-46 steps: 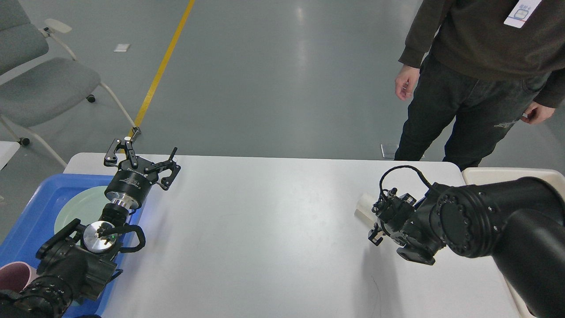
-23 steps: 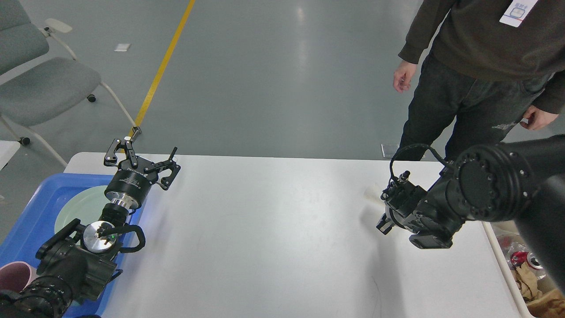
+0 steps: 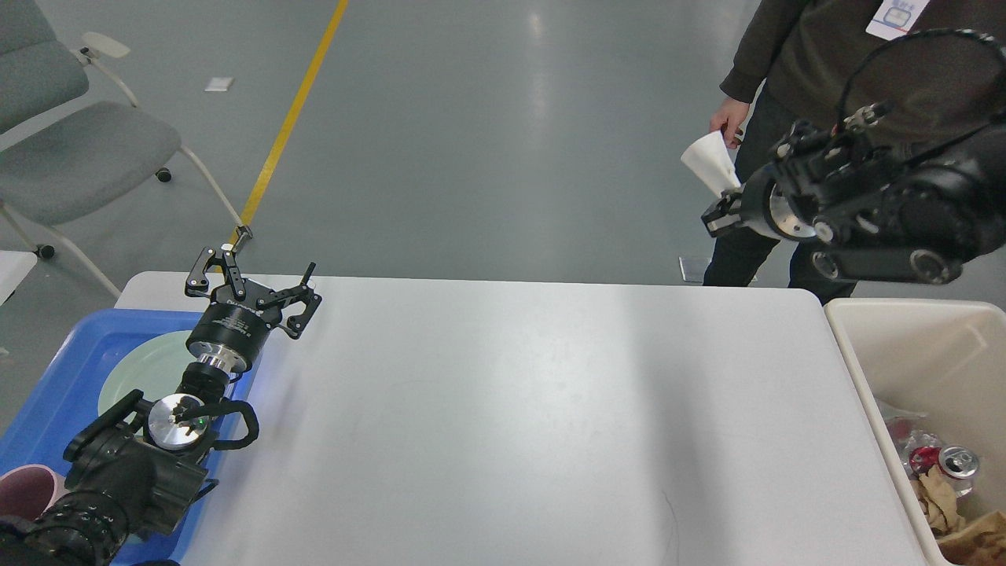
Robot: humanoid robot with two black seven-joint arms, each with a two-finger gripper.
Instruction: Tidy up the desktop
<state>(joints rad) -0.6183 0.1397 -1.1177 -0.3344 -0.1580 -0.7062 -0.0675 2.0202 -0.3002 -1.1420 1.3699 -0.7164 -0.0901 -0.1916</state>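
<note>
The white desktop (image 3: pixel 511 409) lies bare in front of me, with a thin dark scratch (image 3: pixel 670 520) near its front right. My left gripper (image 3: pixel 251 281) hovers over the table's far left corner, fingers spread open and holding nothing. High above the table's far right corner, my right gripper (image 3: pixel 727 206) is shut on a white paper cup (image 3: pixel 707 161), which tilts up and to the left out of the fingers.
A blue tray (image 3: pixel 55 377) at the left holds a pale green plate (image 3: pixel 149 358) and a pink cup (image 3: pixel 22 487). A cream bin (image 3: pixel 904 330) with a can and crumpled waste stands at the right. A person (image 3: pixel 817 47) stands behind the far right corner; a grey chair (image 3: pixel 71 149) is far left.
My right arm has risen from the tabletop and swung up and right, carrying the white cup off the desk. The bin behind it now shows. The left arm has not moved.
</note>
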